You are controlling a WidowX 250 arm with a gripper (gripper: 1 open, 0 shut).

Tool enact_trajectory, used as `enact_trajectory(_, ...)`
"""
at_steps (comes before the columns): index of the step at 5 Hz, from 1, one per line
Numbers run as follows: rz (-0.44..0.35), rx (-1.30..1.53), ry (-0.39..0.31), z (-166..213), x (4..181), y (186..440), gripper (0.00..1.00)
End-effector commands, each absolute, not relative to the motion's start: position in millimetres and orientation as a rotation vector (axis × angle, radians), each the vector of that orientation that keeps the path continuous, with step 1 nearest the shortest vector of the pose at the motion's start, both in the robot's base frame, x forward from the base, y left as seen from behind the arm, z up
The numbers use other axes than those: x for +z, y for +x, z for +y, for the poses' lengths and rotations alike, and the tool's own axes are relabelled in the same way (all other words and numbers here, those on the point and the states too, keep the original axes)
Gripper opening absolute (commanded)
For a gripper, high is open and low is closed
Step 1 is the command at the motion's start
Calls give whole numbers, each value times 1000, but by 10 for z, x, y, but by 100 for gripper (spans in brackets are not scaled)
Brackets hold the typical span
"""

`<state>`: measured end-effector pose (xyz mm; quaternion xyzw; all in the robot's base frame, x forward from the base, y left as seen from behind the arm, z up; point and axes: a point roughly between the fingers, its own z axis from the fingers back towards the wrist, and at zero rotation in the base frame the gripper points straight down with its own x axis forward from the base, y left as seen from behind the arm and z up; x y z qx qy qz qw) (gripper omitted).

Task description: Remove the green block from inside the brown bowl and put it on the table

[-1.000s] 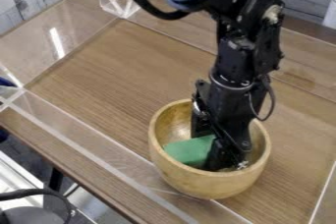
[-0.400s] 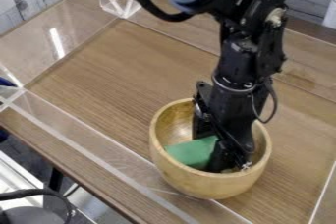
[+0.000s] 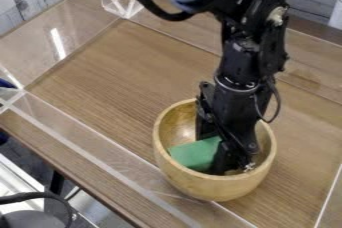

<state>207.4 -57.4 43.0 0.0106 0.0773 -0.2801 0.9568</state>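
Though wooden, bowl [image 3: 181, 167] smooth, round

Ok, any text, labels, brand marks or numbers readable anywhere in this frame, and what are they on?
None can be read.
Robot arm: plain black, no lettering or logo shows.
Gripper: no marking shows.
Green block: plain green.
Brown bowl: bare wood, no stamp shows.
Table and its clear acrylic walls: wood grain and glare only.

The green block [image 3: 199, 152] has shifted very slightly inside the brown bowl [image 3: 181, 177]; nothing else differs.
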Motion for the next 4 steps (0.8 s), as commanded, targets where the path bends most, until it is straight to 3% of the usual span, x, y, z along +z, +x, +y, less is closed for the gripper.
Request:
enact_trajectory(1,117,-556,34,-573,584,2174,0)
enact_trajectory(4,120,-573,36,-564,793,2330,0)
